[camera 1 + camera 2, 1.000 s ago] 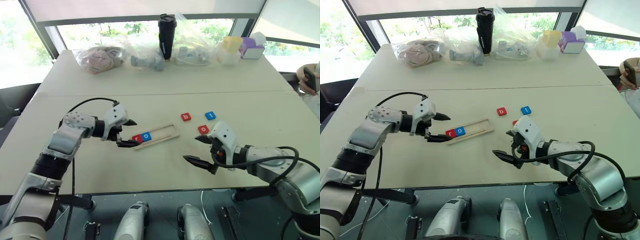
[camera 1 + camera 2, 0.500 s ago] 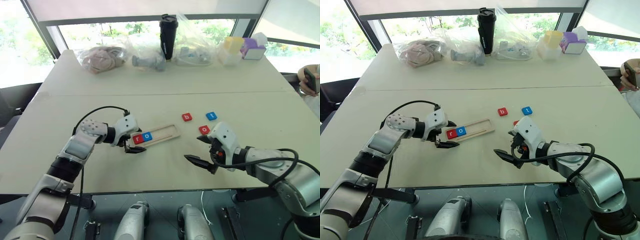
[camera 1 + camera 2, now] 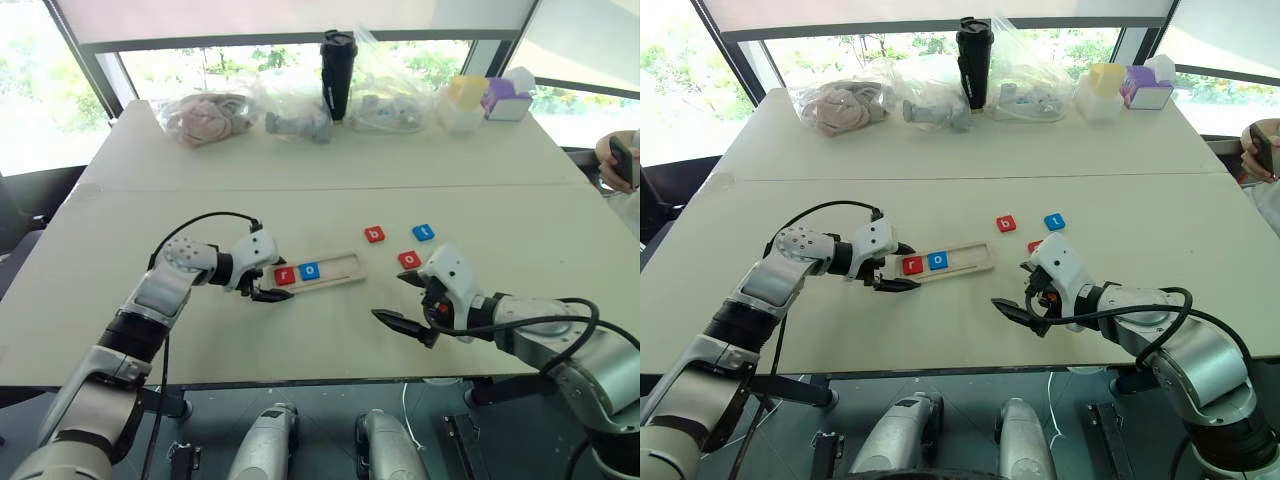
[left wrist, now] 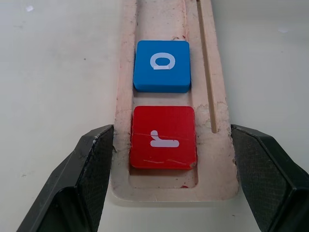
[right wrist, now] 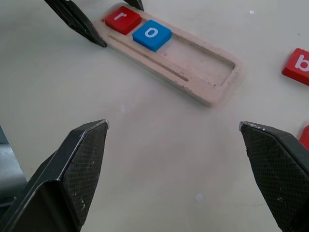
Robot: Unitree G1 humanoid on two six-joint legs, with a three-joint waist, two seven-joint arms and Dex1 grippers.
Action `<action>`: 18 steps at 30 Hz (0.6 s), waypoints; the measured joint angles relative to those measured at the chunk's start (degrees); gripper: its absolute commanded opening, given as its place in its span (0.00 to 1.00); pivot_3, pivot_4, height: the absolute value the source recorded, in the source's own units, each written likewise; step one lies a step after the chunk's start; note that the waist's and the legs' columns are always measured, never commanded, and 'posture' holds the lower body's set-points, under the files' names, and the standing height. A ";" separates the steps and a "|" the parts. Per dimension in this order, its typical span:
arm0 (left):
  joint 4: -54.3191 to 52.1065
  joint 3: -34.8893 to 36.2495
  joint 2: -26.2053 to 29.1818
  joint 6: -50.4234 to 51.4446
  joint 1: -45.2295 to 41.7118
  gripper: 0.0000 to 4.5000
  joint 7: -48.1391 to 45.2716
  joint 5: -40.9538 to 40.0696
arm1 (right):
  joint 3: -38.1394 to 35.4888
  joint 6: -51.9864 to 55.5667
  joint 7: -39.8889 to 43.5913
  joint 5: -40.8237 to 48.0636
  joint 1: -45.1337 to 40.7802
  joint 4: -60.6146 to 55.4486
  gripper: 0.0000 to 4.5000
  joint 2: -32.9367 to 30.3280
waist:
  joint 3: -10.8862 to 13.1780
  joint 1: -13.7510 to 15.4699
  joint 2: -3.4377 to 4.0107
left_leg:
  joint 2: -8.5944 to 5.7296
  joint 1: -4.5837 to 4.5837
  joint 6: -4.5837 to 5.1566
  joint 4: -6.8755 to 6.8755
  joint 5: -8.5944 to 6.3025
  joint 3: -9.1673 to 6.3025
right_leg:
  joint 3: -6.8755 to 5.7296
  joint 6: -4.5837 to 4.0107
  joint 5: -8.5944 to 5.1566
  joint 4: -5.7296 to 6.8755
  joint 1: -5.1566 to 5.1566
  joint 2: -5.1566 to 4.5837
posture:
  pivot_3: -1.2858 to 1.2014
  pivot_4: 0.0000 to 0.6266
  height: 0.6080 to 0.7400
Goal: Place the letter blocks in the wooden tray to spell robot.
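The wooden tray [image 3: 338, 268] lies on the table's middle, holding a red r block [image 3: 285, 276] and a blue o block [image 3: 308, 271] at its left end. My left gripper [image 3: 272, 283] is shut on that end of the tray; in the left wrist view its fingers [image 4: 96, 159] press both long sides of the tray rim [image 4: 123, 72] beside the r block [image 4: 163, 137]. Loose on the table to the right are a red b block [image 3: 374, 235], a blue t block [image 3: 423, 232] and a red o block [image 3: 409, 260]. My right gripper [image 3: 388, 296] hangs open and empty just in front of the red o.
Along the table's far edge stand plastic bags [image 3: 205, 115], a black tumbler [image 3: 335, 60] and coloured boxes [image 3: 485, 95]. A person's hand holding a phone [image 3: 620, 155] shows at the right edge. A seam [image 3: 320, 188] crosses the table.
My left gripper has sunk to the tray's left end and closed on its sides. The tray has turned slightly toward level. The right gripper has stayed put.
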 measured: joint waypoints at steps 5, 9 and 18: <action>7.41 -0.78 0.59 -10.01 -3.72 0.70 -7.31 1.07 | -0.35 -0.59 0.75 -0.48 0.68 1.21 1.00 -0.61 | 0.00 -0.04 0.00 | 0.00 -0.07 0.00 0.00 0.00 0.02 | 0.00 -0.01 0.01 -0.03 -0.06 -0.01 | 0.52 0.24 1.00; 14.02 -2.22 0.26 -17.10 -7.03 0.70 -12.72 1.65 | -0.56 -1.18 1.04 -0.88 1.21 2.08 1.00 -0.77 | 0.01 0.00 -0.01 | 0.00 -0.13 0.01 -0.01 -0.01 0.03 | 0.00 0.01 0.02 -0.03 -0.12 -0.01 | 0.52 0.24 1.00; 20.96 -2.22 -2.17 -20.41 -10.40 0.70 -14.06 3.48 | -0.89 -1.18 -0.23 -0.87 2.40 2.11 1.00 -0.10 | 0.01 0.01 -0.01 | 0.00 -0.11 0.05 0.23 -0.03 -0.01 | -0.06 0.08 0.05 -0.01 0.05 0.09 | 0.52 0.24 1.00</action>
